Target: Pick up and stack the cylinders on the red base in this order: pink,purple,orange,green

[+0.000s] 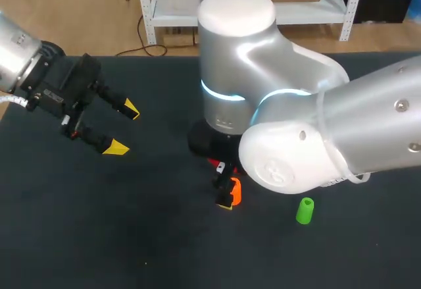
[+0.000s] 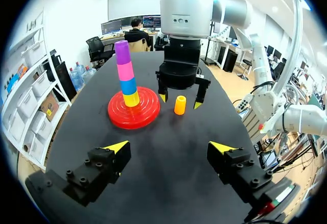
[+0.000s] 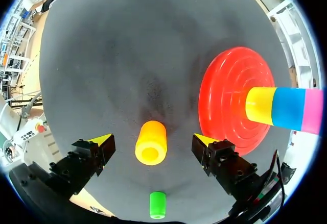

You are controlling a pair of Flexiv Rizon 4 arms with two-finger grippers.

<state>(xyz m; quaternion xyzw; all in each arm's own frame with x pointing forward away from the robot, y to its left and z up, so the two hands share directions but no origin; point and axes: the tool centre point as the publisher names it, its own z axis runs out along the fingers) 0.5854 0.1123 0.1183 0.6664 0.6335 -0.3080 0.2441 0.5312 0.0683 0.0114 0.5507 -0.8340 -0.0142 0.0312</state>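
Yellow tips (image 3: 101, 140) of the right jaws are standing wide open and gripping nothing, one on each side of the orange cylinder (image 3: 150, 142), which is standing upright on the desk (image 3: 127, 55) roughly midway between them and apart from both. The left jaws, with their tips (image 2: 118, 146) also spread wide, are hanging empty and well apart from the work.

Hazards, as a judgement:
- The tip on the base side is sitting just beside the rim of the red base (image 3: 225, 101). Any drift that way while closing is risking a catch on the rim.
- An off-centre close is likely to tip or roll the orange cylinder.
- The stack is carrying a yellow cylinder (image 2: 131, 99), a blue cylinder (image 2: 128, 86), a pink cylinder (image 2: 125, 71) and a purple cylinder (image 2: 122, 52) on top. It is tall and narrow, so a low carry is risking a knock.
- The green cylinder (image 3: 157, 204) is standing near, behind the right jaws. A backward pull could topple it.

Clearance: bare desk is lying ahead of the right jaws and on the side away from the base. A straight lift is looking like the safest way out.
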